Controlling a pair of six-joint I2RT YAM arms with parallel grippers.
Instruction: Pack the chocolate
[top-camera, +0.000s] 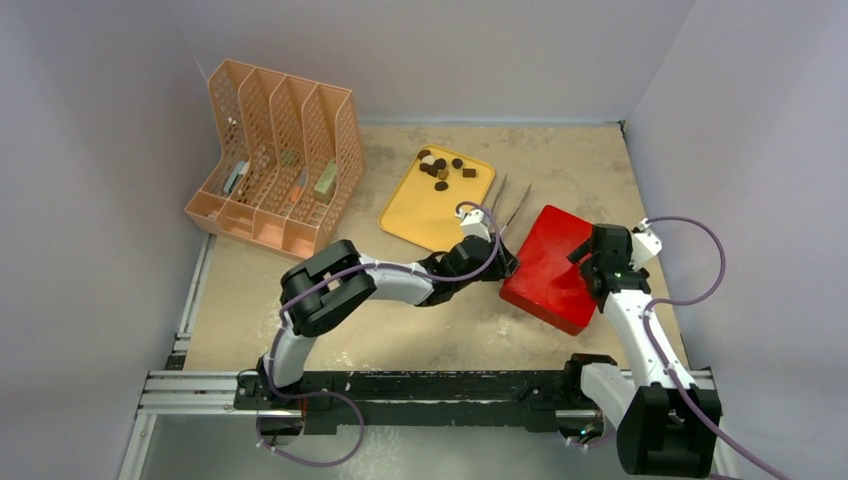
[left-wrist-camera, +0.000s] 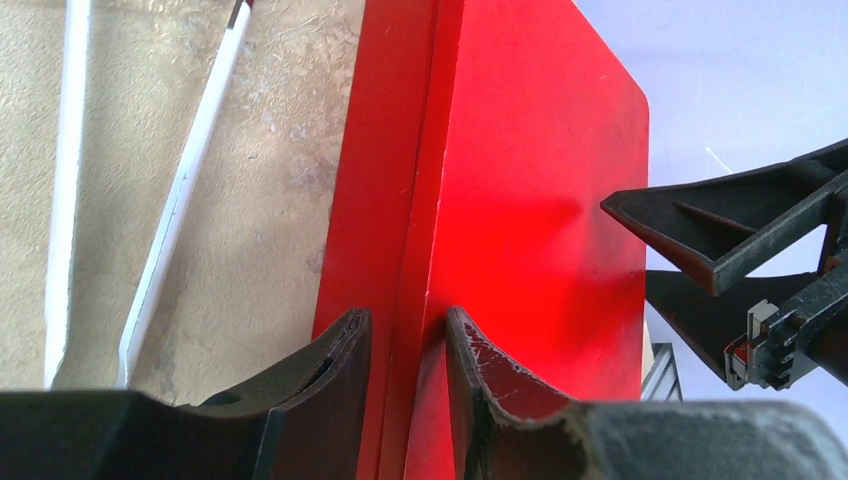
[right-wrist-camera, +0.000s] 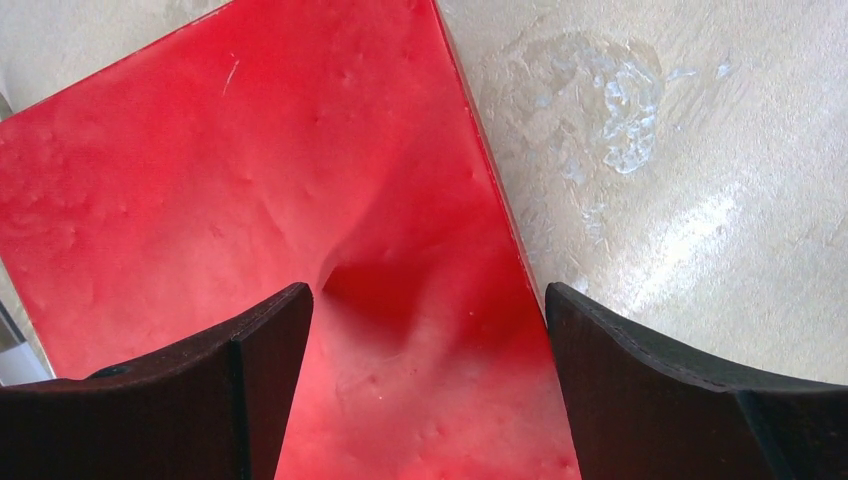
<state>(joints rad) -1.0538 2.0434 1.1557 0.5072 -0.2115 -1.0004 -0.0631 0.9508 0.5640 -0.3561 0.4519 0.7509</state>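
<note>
Left claw (left-wrist-camera: 405, 322) clamped on red box (left-wrist-camera: 520, 180) rim; right claw (right-wrist-camera: 430, 300) apart, astride far edge. Chocolate (top-camera: 441, 170) on yellow tray (top-camera: 420, 215), beyond left claw. Risk: thin rim slips, box skids into tongs (top-camera: 512, 205).

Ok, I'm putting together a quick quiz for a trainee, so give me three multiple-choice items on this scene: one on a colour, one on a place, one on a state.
1. What colour is the box?
A) blue B) red C) green

2. Where does the chocolate lie?
A) in the box B) on the tray C) in a bowl

3. How do the jaws of the right gripper stand?
A) shut tight B) shut on a piece C) open

Answers:
1 B: every view shows it bright red.
2 B: the small pieces sit at the far end of the yellow tray.
3 C: the right wrist view shows the fingers wide apart over the box's edge, with nothing held.
</note>
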